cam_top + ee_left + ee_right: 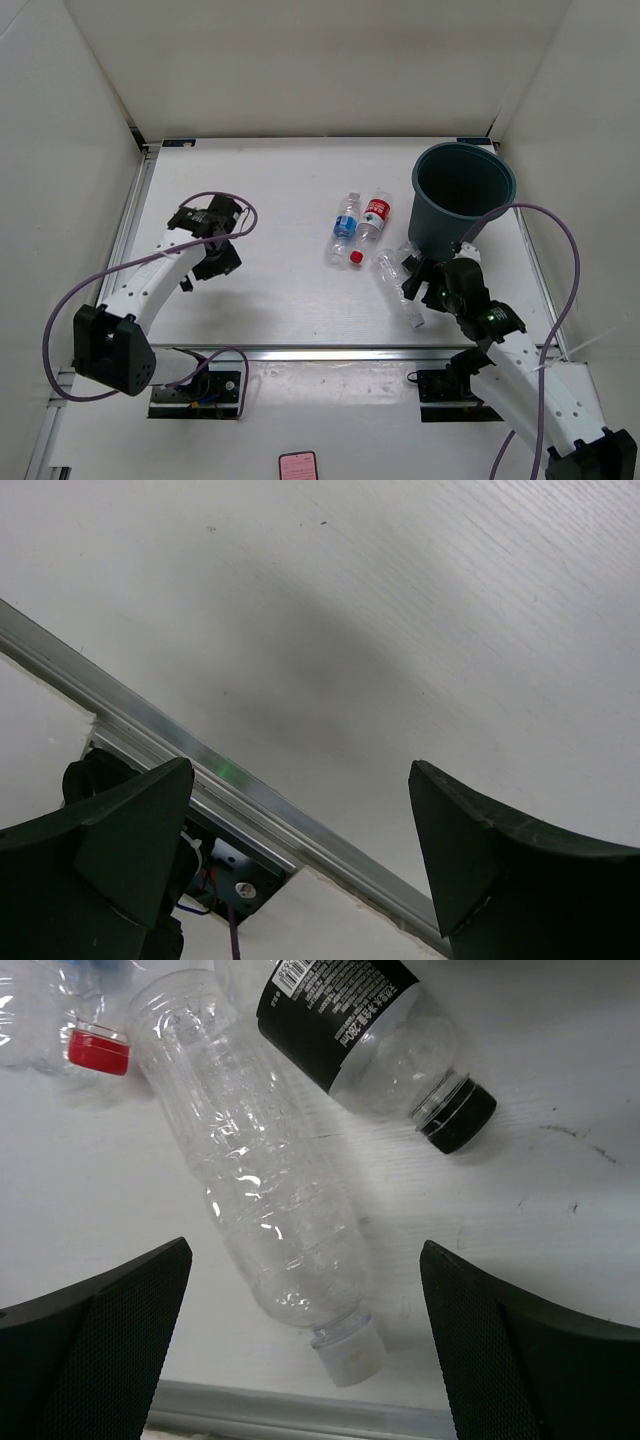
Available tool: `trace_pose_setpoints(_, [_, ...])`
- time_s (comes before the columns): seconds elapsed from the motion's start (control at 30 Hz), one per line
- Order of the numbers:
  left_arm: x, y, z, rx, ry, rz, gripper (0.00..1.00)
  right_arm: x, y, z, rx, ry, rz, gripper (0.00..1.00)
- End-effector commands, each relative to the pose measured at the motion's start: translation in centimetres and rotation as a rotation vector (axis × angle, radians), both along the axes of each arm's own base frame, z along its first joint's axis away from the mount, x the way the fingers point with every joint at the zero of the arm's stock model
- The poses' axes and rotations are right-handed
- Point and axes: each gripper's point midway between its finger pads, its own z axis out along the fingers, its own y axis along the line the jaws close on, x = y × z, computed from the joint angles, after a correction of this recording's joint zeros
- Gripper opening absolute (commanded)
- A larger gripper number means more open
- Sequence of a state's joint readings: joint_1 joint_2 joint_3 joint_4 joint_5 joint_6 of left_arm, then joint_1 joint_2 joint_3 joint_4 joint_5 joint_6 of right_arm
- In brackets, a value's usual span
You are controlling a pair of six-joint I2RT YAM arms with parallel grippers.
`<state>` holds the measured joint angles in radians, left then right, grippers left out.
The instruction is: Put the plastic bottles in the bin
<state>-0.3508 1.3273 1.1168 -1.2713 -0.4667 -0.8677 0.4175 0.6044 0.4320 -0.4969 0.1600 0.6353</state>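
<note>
The dark teal bin [428, 218] stands upright at the far right. A blue-labelled bottle [345, 225] and a red-labelled bottle [376, 212] with a red cap [98, 1050] lie side by side left of it. A plain clear bottle [262, 1175] with a white cap lies in front of the bin, beside a dark-capped, black-labelled bottle [345, 1015]. My right gripper [305, 1260] is open, its fingers straddling the plain bottle's neck end from above; it also shows in the top view [413, 290]. My left gripper [300, 780] is open and empty over the left table.
An aluminium rail [300, 825] runs along the table's near edge. White enclosure walls [90, 110] close in the left, back and right. A pink phone-like object [297, 466] lies below the table's front.
</note>
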Motion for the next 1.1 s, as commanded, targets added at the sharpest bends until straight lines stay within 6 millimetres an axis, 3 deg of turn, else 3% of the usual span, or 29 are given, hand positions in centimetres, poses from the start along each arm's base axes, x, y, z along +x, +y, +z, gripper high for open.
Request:
trace_pose_setpoints(0.0, [-0.4, -0.5, 0.0, -0.011, -0.005, -0.011, 1.00, 2.1, -0.4, 0.6, -0.089, -0.111, 0.022, 0.99])
trace_pose_setpoints(0.2, [-0.2, -0.9, 0.0, 0.014, 0.006, -0.037, 1.00, 3.8, 0.8, 0.1, -0.152, -0.128, 0.067, 0.99])
trace_pose_setpoints(0.33, [-0.4, -0.7, 0.4, 0.037, 0.017, -0.036, 1.00, 3.9, 1.9, -0.6, -0.162, -0.106, 0.105, 0.99])
trace_pose_setpoints(0.53, [-0.7, -0.4, 0.5, 0.059, 0.019, -0.025, 1.00, 3.3, 2.1, -2.7, -0.187, -0.037, 0.094, 0.96])
trace_pose_setpoints(0.83, [-1.9, 0.3, 0.3, 0.070, 0.026, -0.008, 1.00, 1.7, 1.0, -5.6, -0.232, 0.104, 0.031, 0.83])
trace_pose_setpoints(1.07, [-2.9, 0.5, -0.5, 0.066, 0.041, 0.007, 1.00, 1.2, 1.9, -5.3, -0.208, 0.130, 0.017, 0.69])
